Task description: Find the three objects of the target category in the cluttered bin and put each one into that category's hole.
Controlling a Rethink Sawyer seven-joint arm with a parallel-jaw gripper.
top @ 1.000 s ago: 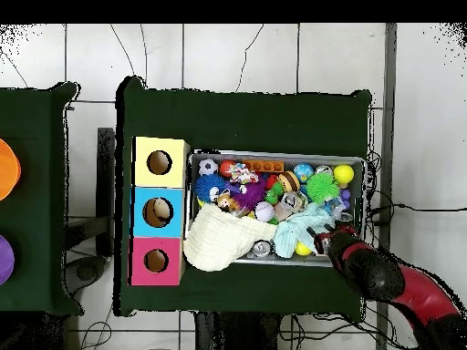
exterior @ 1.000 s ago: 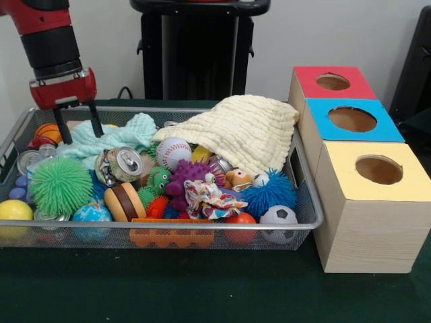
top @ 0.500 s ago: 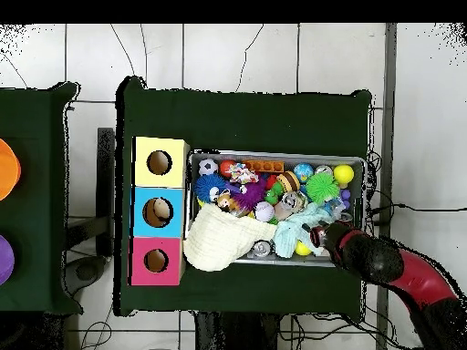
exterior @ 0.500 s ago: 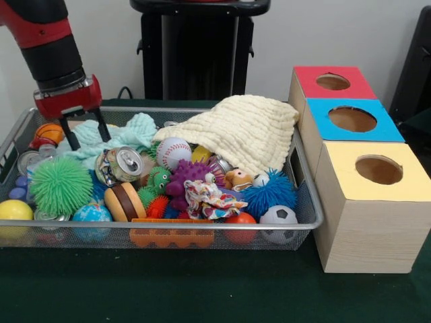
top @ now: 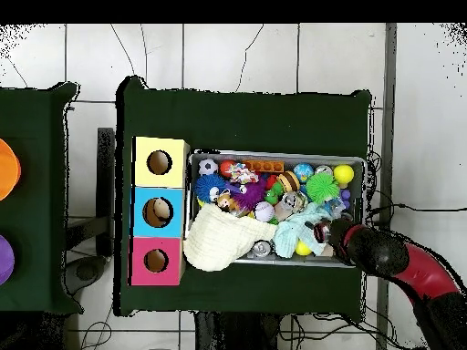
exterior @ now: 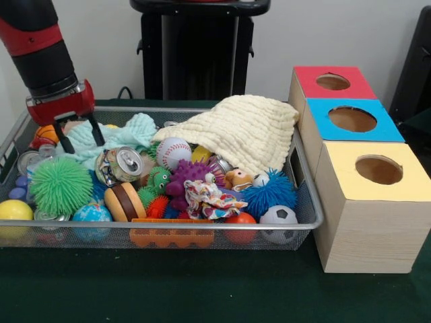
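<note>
with the gripper [exterior: 77, 134] held low over the mint cloth [exterior: 111, 138], fingers spread and empty, the cloth could be snagged instead of a target in the bin [exterior: 306, 202].

One bin [exterior: 306, 202] holds two cloths, cream [exterior: 242, 131] and mint [exterior: 121, 134], two spiky balls, green [exterior: 60, 185] and blue [exterior: 269, 194], one baseball [exterior: 173, 153], one soccer ball [exterior: 279, 217], several cans [exterior: 121, 165] and one burger [exterior: 124, 200], beside three boxes: red [exterior: 333, 82], blue [exterior: 351, 120], yellow [exterior: 377, 171].
</note>
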